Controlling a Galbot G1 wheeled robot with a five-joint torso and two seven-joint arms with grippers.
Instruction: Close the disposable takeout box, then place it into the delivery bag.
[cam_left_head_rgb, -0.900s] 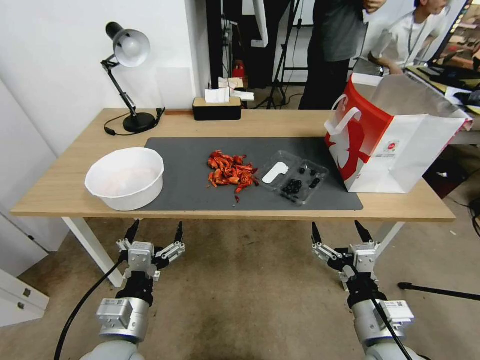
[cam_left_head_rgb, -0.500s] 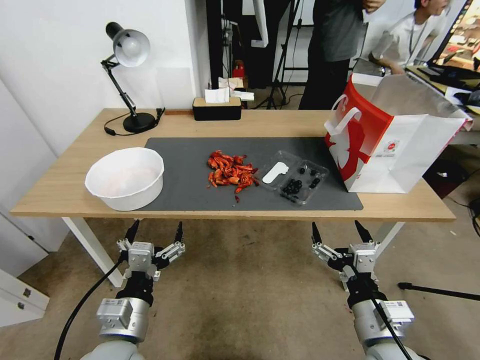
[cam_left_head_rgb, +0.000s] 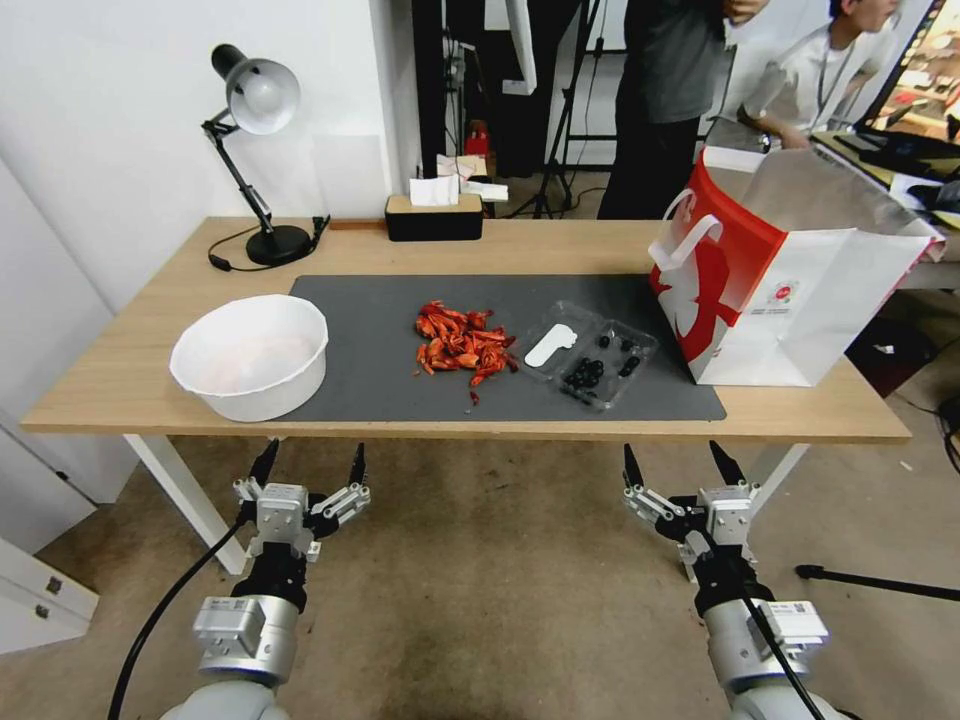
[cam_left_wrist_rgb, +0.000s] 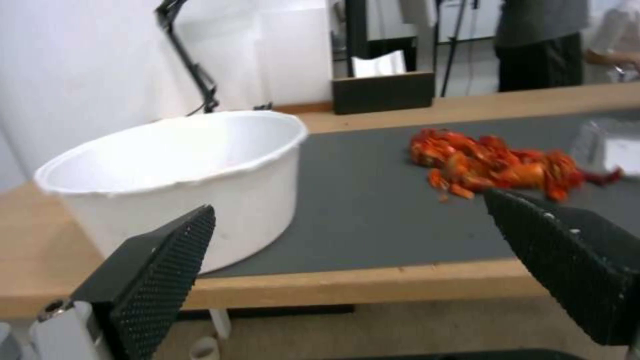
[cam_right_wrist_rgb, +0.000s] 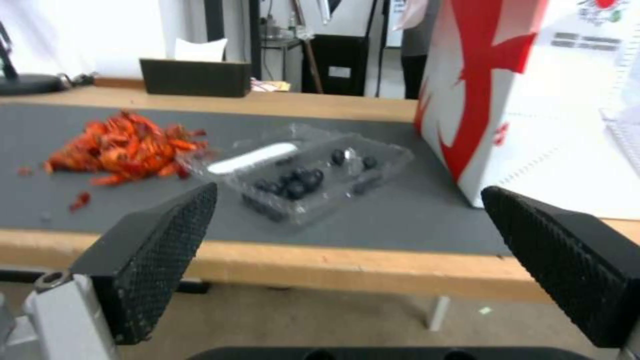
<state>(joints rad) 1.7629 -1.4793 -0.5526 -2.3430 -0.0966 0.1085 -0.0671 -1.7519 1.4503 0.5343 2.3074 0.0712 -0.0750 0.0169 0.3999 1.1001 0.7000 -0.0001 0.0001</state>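
Takeout box (cam_left_head_rgb: 590, 360) lies open on the grey mat (cam_left_head_rgb: 380, 370), near the table's front edge, just beside the delivery bag (cam_left_head_rgb: 780, 290) at the right end. Left gripper (cam_left_head_rgb: 308, 466) and right gripper (cam_left_head_rgb: 682, 465) are held level in front of the front edge, fingers spread, empty.

Head cam looks down at table (cam_left_head_rgb: 560, 245); wrist cams low, near its front edge.
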